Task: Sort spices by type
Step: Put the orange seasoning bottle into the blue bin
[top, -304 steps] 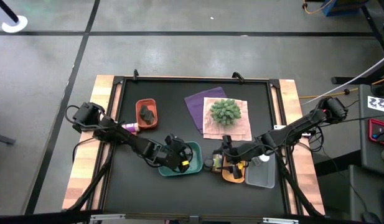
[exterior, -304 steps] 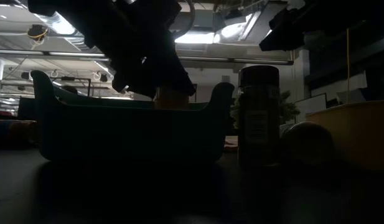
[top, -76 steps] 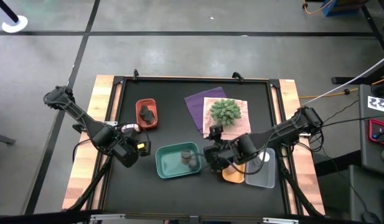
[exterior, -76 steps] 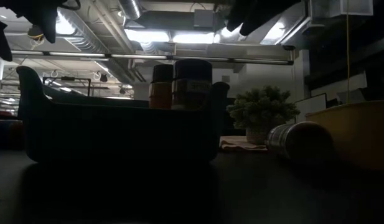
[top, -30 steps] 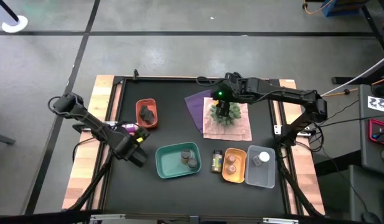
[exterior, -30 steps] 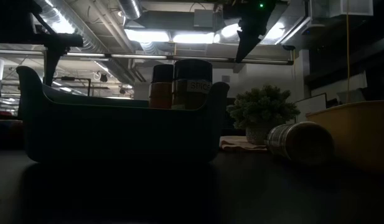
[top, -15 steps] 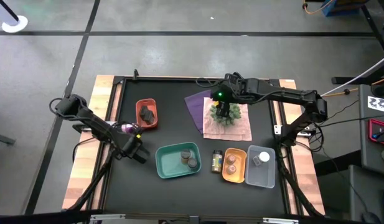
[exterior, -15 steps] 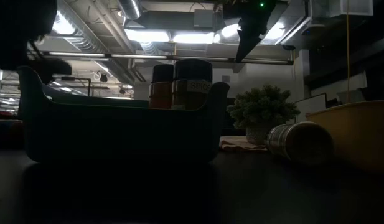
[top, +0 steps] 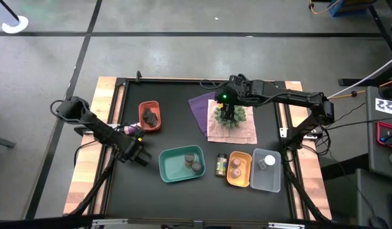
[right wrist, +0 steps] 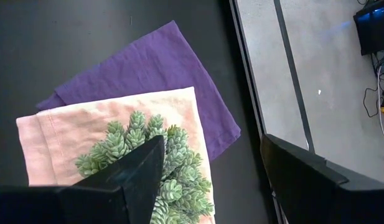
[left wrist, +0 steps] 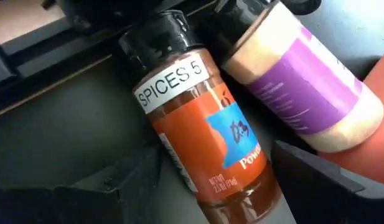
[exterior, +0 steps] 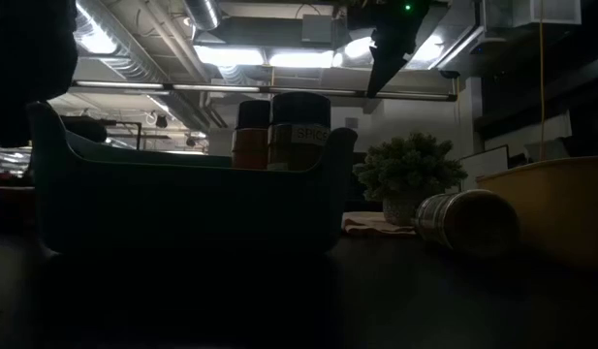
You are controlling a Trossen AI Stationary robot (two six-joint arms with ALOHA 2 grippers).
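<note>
Straddling an orange spice jar (left wrist: 207, 146)
Our left tool (left wrist: 216, 180) is wide; right tool (right wrist: 207, 171) gapes empty above the plant (right wrist: 151, 162).

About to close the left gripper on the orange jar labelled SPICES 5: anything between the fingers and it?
Nothing visible. The open left gripper straddles the orange jar; the purple-labelled jar lies against it, near one finger.

1. Two dark-capped spice jars (top: 192, 161) stand upright in the teal tray (top: 171, 170), lower centre of the high view.
2. One jar (top: 221, 165) lies on its side, right of that tray.
3. An amber jar (top: 237, 166) sits in the orange tray (top: 244, 179).
4. A white-capped jar (top: 266, 161) sits in the clear tray (top: 272, 181).
5. Dark lumps (top: 149, 115) fill the red tray (top: 148, 127), upper left.
6. Between my left fingers (left wrist: 316, 171) lies an orange jar (left wrist: 204, 134) labelled "SPICES 5", a pale purple-labelled jar (left wrist: 297, 81) touching it.
</note>
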